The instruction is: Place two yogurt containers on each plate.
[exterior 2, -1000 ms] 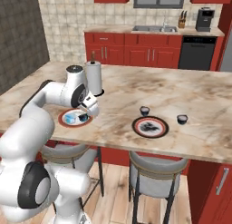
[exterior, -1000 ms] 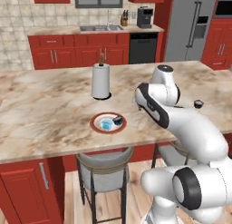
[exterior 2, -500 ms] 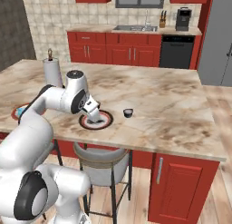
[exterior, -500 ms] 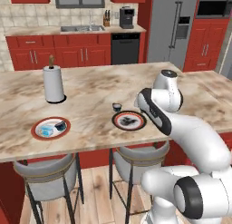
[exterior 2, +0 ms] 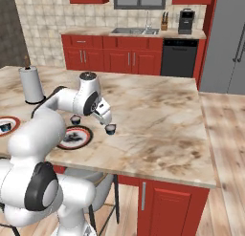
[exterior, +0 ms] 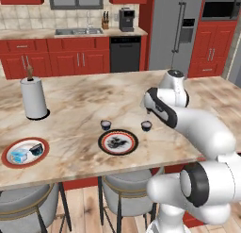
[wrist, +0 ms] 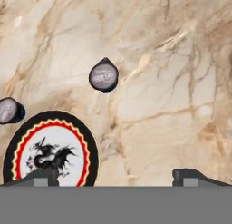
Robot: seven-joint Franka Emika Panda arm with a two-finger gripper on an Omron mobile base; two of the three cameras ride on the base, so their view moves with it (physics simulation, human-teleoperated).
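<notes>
Gripper (exterior 2: 107, 120) hovers above dark yogurt cup (wrist: 103, 76).

Two yogurt cups (exterior: 106, 124) (exterior: 147, 126) are sitting on the counter (exterior: 84, 104) just behind the patterned plate (exterior: 117, 142), two more lying on the rimmed plate (exterior: 25, 152) far left.

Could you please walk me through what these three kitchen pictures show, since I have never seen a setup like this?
It is a simulated kitchen with a white robot arm on a driving base. Two cameras ride on the base, behind the arm to its left and right; the third sits on the hand, looking along the gripper, whose fingers stand apart and hold nothing. On the marble counter lie a dark patterned plate, two dark yogurt cups beside it, one to its left and one nearer the gripper, and an orange-rimmed plate carrying a pale blue cup and a dark one. A paper-towel roll stands behind.
</notes>
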